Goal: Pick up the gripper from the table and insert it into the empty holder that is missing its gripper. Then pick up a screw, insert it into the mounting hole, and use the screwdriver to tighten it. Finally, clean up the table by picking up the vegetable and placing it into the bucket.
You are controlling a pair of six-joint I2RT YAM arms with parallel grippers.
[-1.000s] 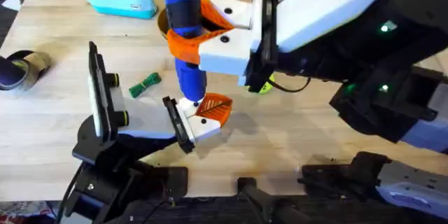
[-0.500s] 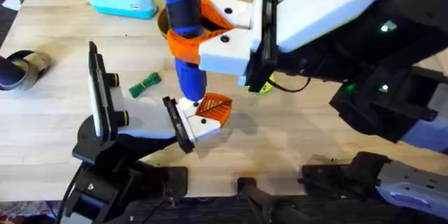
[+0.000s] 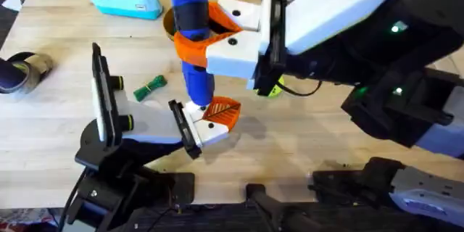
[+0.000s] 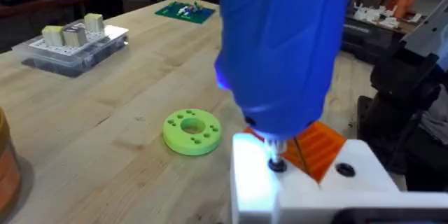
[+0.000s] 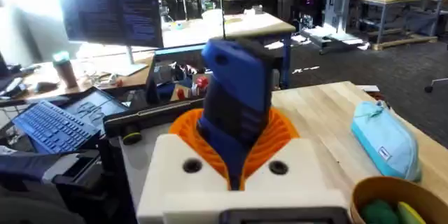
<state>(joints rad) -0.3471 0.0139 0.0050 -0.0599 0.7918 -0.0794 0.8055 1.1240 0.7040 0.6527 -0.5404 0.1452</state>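
Right end effector (image 3: 194, 43) is clamping the screwdriver (image 3: 190, 22) with orange fingers closed round its black band, holding it near upright. Its tip is sitting on the screw (image 4: 278, 164) in the holder (image 3: 205, 129), at about 6 o'clock from counter centre. The gripper (image 3: 221, 110) is above the holder, not touching it. Left end effector state: closed.

Step in hand looks like tightening. To do it well:
- keeping the driver axis in line with the hole, no tilt
- pressing down lightly and steadily so the bit is not camming out
- left arm holding the holder rigid
- stopping once the screw head is seating flush

The vegetable (image 3: 151, 86) is lying at 9 o'clock from the holder, well apart. The bucket (image 5: 399, 199) is sitting behind the driver, at 12 o'clock.
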